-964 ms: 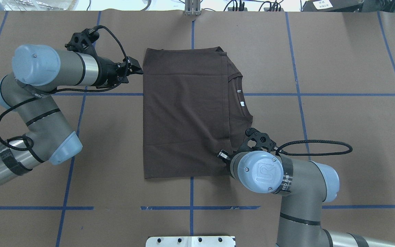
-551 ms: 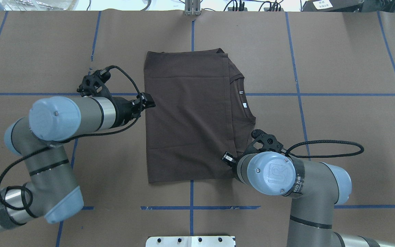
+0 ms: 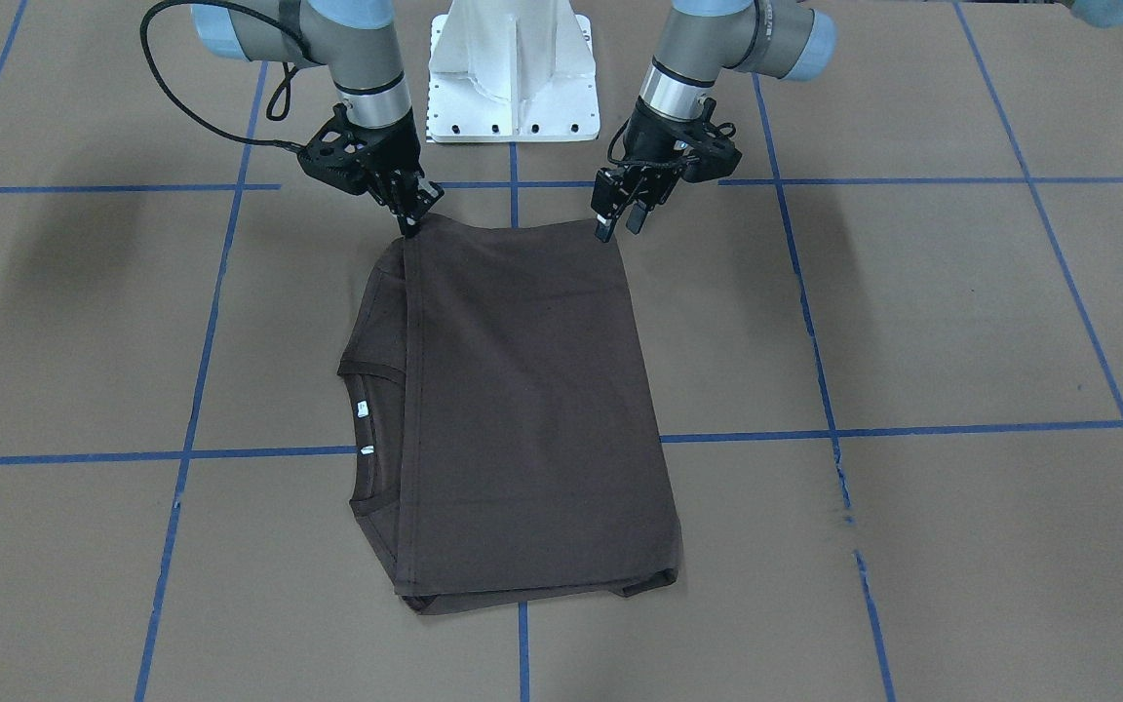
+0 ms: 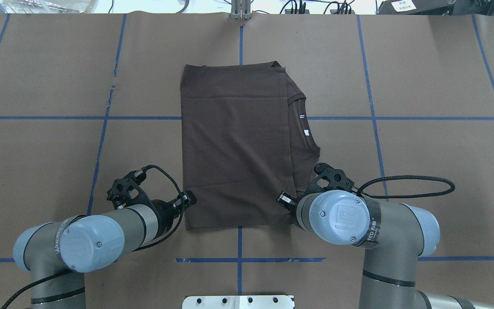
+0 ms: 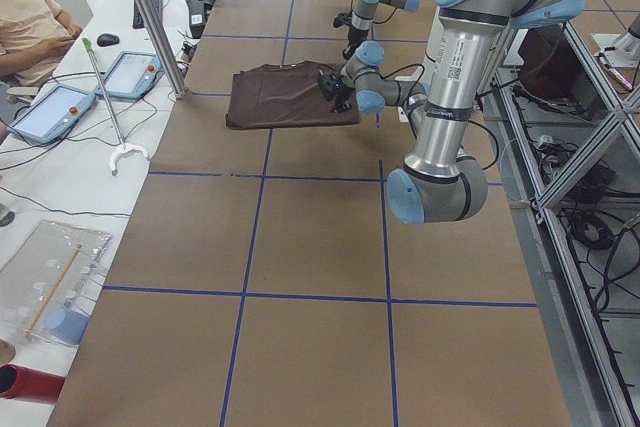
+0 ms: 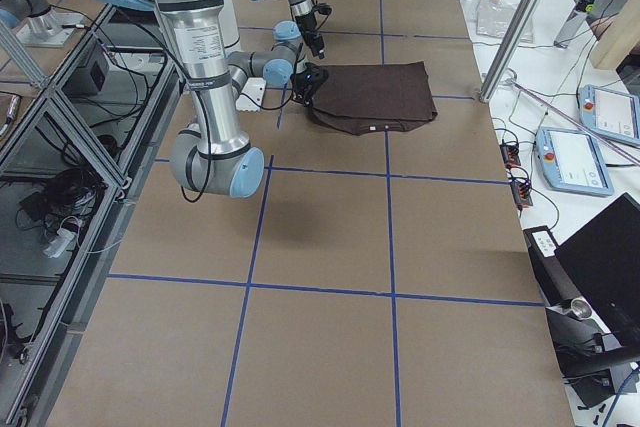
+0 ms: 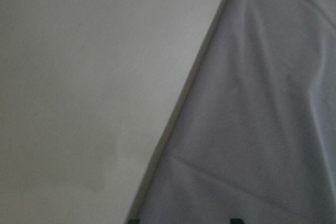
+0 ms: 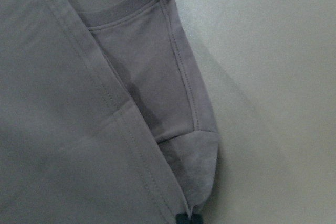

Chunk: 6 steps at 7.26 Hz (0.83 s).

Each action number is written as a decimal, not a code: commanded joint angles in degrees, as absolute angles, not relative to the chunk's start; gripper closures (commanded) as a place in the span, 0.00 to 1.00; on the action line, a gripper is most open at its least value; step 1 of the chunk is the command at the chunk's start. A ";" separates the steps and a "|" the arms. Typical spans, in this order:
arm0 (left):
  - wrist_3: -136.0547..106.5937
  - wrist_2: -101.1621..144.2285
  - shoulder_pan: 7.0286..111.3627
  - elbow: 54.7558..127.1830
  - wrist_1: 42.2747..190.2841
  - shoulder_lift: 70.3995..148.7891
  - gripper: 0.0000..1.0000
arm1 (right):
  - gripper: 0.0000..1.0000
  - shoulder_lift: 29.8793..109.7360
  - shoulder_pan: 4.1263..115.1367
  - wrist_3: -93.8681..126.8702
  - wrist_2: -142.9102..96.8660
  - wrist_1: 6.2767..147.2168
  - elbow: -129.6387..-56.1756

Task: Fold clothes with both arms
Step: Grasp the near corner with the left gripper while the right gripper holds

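Fingers (image 3: pixel 603 230) apart on the left tool (image 3: pixel 619 222), nothing between them, poised just over the near left corner of the T-shirt (image 4: pixel 234 146). Swung there within the last second from the far left corner, down along the shirt's left edge. Right tool (image 3: pixel 412 222): tips together, seemingly pinched on the near right corner of the hem, parked at that same corner throughout.

Means both near corners now attended, one apparently taken and one awaiting a grasp. Probably setting up a two-handed fold of the near edge away from the robot. Needs the left pinch before any lift.

Shirt flat on the tabletop (image 4: pixel 423 77), about centred, already narrowed to a rectangle, with ribbed collar (image 3: pixel 367 371) and white neck tags (image 3: pixel 363 408) peeking out along the right side.

No obstacle seen across the cloth, only its own layers. Blue tape lines (image 4: pixel 101 117) on the brown paper around it. Right arm (image 4: pixel 337 216) overhanging the near right corner, left arm (image 4: pixel 92 242) low beside the near left one. White pedestal (image 3: pixel 513 88) behind both, apart from the cloth. Seated person (image 5: pixel 30 17) beyond the far edge, out of reach.
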State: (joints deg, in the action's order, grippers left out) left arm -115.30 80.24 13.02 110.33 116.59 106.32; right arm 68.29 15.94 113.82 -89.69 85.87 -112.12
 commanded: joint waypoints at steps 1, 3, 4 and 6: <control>-116.02 79.54 11.26 109.34 116.46 106.26 0.35 | 1.00 68.29 15.91 113.82 -89.74 85.87 -112.06; -116.10 79.54 8.79 108.72 116.37 106.61 0.36 | 1.00 68.20 15.91 113.82 -89.65 85.87 -112.15; -116.10 79.54 8.53 108.63 116.28 106.70 0.37 | 1.00 68.29 15.91 113.82 -89.65 85.87 -112.15; -116.02 79.54 8.44 108.28 116.28 107.05 0.40 | 1.00 68.29 15.91 113.82 -89.65 85.87 -112.15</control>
State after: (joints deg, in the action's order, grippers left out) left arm -116.05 79.54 8.55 108.58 116.30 106.76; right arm 68.24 15.91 113.82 -89.65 85.87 -112.15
